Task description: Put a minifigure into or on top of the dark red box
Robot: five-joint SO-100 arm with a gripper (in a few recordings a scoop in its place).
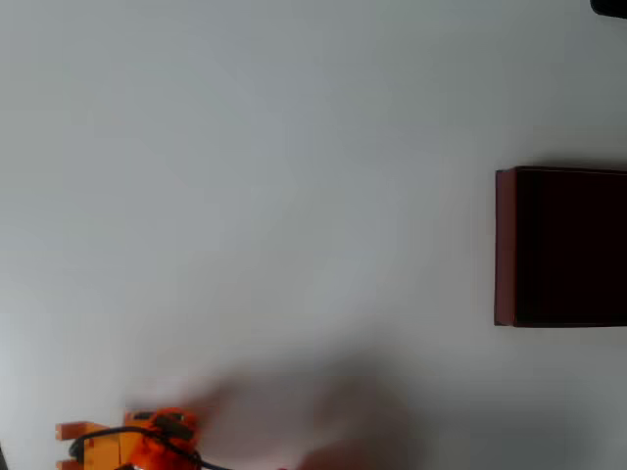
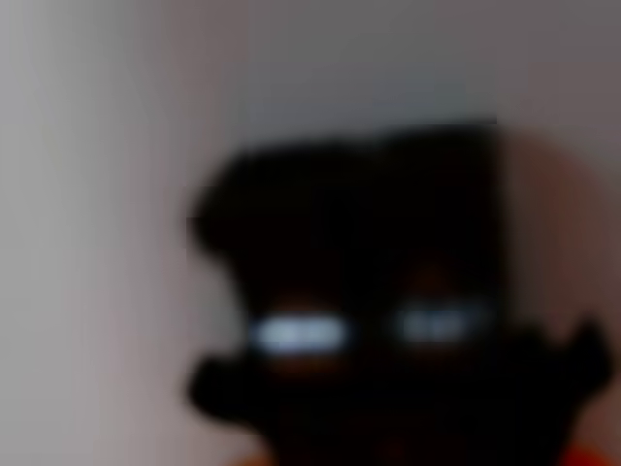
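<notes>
Overhead view: white counter (image 1: 294,176), mostly bare. Dark red box (image 1: 560,247) at the right edge, cut off by the frame; red wall visible along its left side and top, inside near-black. Orange arm with a black cable at the bottom left, gripper (image 1: 71,446) end pointing left, two short orange prongs at its left tip. Box and arm well apart, on opposite sides of the counter. A soft grey shadow spreads across the counter right of the arm.

Wrist view: badly out of focus. A big black blob (image 2: 388,291) sits very close to the lens, with two pale bluish glints side by side across its middle and a rounded brownish patch at its right. It could be the minifigure held close, but the blur is too heavy to say. Pale counter behind it. Slivers of orange at the bottom edge.

No writing, brand or label can be read in either view.

Jaws: cannot tell whether they are released or clenched; the overhead view is too small and the wrist view too blurred.
</notes>
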